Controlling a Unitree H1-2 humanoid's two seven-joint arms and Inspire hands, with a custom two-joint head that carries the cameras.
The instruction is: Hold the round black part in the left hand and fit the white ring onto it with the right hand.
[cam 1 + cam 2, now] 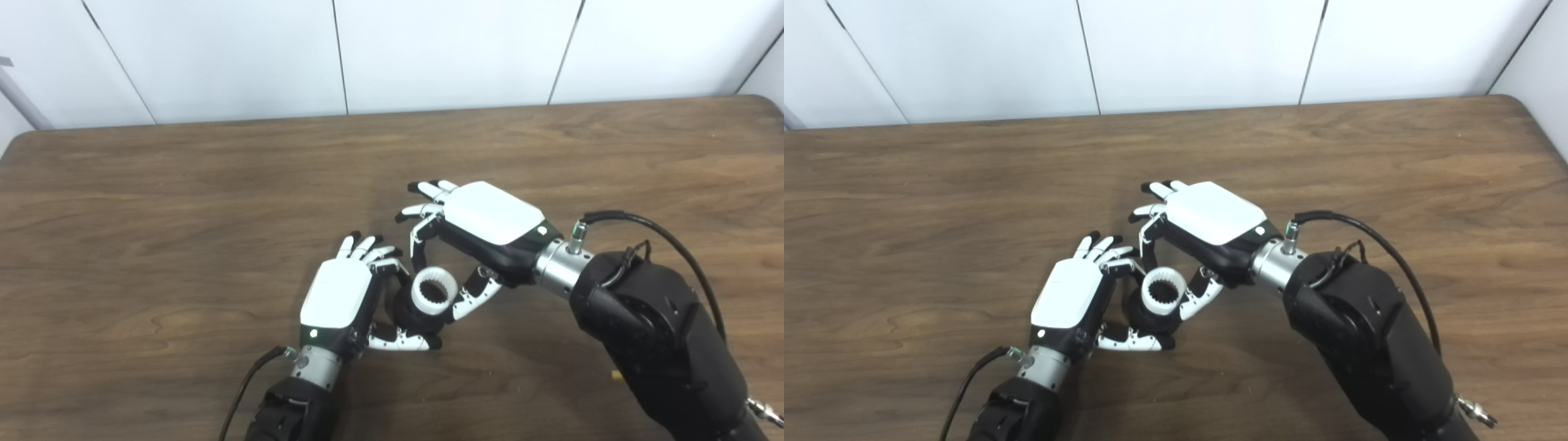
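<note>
Misalignment is the risk: the toothed white ring point(433, 292) sits on top of the round black part point(411, 313), which the left hand point(339, 294) clasps just above the table point(184, 214). The right hand point(474, 236) pinches the ring between fingers and thumb; uneven pressure could cock it. Whether it is fully seated is hidden by the fingers.

Brown wood table point(184, 184); white panelled wall point(429, 49).

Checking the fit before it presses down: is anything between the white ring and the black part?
Nothing visible. The white ring sits directly atop the round black part, held between right robot hand and left robot hand.
</note>
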